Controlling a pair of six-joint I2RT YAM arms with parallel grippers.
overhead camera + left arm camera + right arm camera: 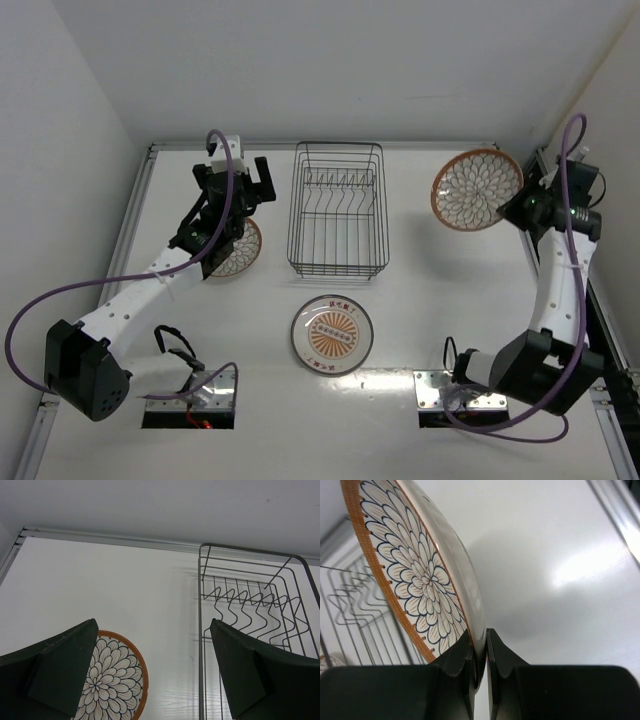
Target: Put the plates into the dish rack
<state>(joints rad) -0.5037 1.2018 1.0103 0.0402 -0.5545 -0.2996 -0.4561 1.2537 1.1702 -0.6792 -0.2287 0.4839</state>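
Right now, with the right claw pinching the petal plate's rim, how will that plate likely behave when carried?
Probably stiff: the plate shows no sag held by the rim alone in the right claw. Its glossy face suggests it may slip or pivot in that narrow pinch. It looks ceramic, so knocking the dish rack could chip it.

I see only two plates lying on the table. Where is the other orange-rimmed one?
Top view: the orange-rimmed plate is held up at the far right, right of the dish rack, its edge pinched in the right arm's fingers.

The right plate (477, 189) and left plate (238, 250) wear orange-rimmed petals, the middle plate (332, 334) an orange sunburst, and the dish rack (338, 186) is black.
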